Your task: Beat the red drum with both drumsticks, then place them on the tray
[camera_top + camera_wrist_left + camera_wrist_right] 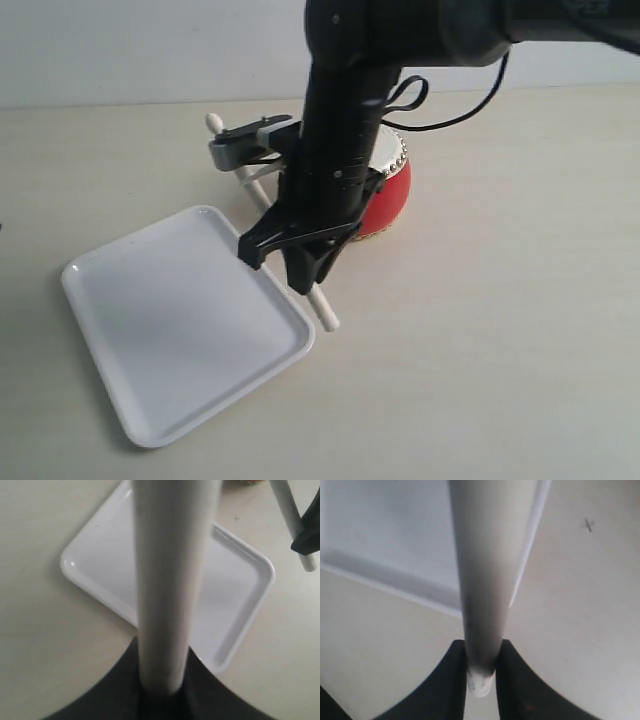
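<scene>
Clamping a stick (170,580) apiece, your left gripper (161,682) and right gripper (481,662) hang by the tray (180,330), lower left; neither stick is placed yet.

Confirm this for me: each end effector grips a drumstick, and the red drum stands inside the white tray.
Wrong on the drum. The red drum stands on the table, outside the white tray, as the exterior view shows. The rest holds: the left end effector grips the left drumstick and the right end effector grips the right drumstick.
</scene>
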Robot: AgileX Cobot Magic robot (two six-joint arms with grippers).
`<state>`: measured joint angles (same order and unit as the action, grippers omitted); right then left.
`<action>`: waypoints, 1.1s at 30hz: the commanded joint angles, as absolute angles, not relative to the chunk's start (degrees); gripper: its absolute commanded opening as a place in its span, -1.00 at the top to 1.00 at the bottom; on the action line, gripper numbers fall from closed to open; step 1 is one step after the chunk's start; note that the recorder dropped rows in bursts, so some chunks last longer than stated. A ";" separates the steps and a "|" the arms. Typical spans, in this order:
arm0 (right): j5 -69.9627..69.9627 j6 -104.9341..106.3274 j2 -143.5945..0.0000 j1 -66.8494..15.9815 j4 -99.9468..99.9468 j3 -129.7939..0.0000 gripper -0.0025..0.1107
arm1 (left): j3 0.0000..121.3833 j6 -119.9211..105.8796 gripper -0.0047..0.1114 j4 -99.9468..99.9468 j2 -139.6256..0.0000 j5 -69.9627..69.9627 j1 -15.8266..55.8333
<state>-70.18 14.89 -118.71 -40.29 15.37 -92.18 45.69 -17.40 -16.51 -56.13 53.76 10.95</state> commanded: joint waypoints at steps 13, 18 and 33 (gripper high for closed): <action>-69.96 16.94 -126.23 -47.95 5.54 -101.48 0.96 | 40.50 -14.54 0.92 -16.02 -45.34 45.73 7.92; -69.96 16.83 -127.42 -47.95 4.14 -101.71 0.96 | 40.50 -14.44 0.92 -17.10 -45.34 45.60 7.92; -69.96 16.40 -129.49 -47.95 6.79 -103.86 0.82 | 40.50 -14.33 0.92 -18.14 -45.34 44.67 7.92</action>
<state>-70.17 16.26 -129.78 -47.88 6.13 -103.20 40.62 -14.73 -17.09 -45.65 45.77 8.04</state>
